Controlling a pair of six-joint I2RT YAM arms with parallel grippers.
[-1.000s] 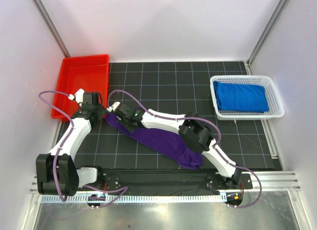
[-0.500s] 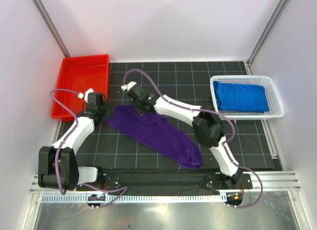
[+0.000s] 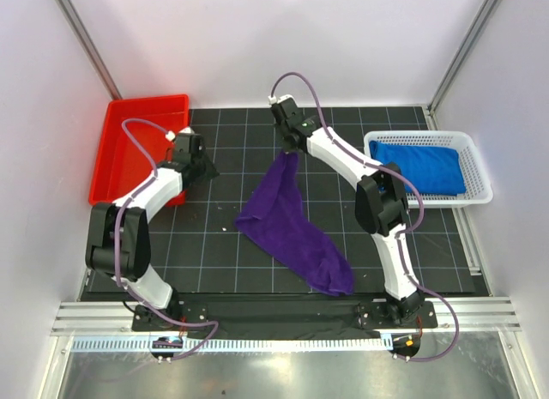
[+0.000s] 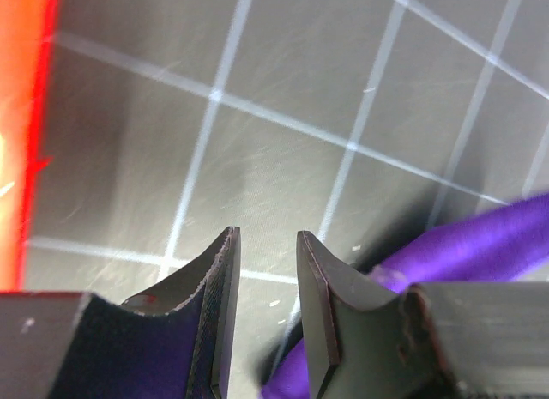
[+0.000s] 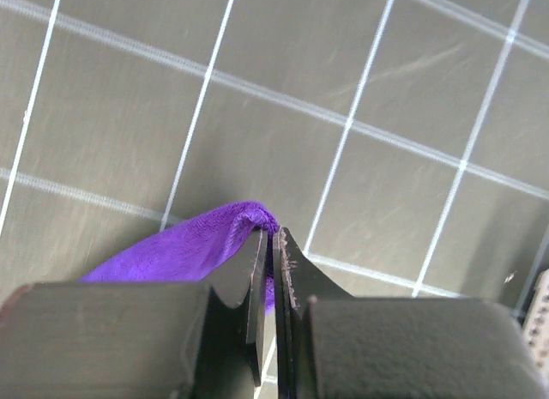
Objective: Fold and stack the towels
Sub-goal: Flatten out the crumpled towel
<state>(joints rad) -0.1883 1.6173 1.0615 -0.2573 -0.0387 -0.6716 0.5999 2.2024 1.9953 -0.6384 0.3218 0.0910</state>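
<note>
The purple towel [image 3: 292, 227] is stretched from the mat's near middle up to my right gripper [image 3: 289, 152]. That gripper is shut on one corner and holds it above the mat at the back centre. In the right wrist view the jaws [image 5: 270, 232] pinch the towel's folded edge [image 5: 189, 249]. My left gripper [image 3: 202, 169] is open near the red tray, left of the towel and apart from it. The left wrist view shows a gap between the fingers [image 4: 225, 305], with purple cloth [image 4: 489, 244] to the right. A blue towel [image 3: 418, 167] lies folded in the basket. The patterned towel is out of view.
A red plastic tray [image 3: 129, 167] sits at the back left, close to my left gripper. A white mesh basket [image 3: 478, 163] sits at the right. The black gridded mat [image 3: 240, 124] covers the table, with white walls behind.
My right gripper has swung from the left to the back centre, lifting the purple towel's corner. My left gripper has moved back beside the tray, away from the towel.
</note>
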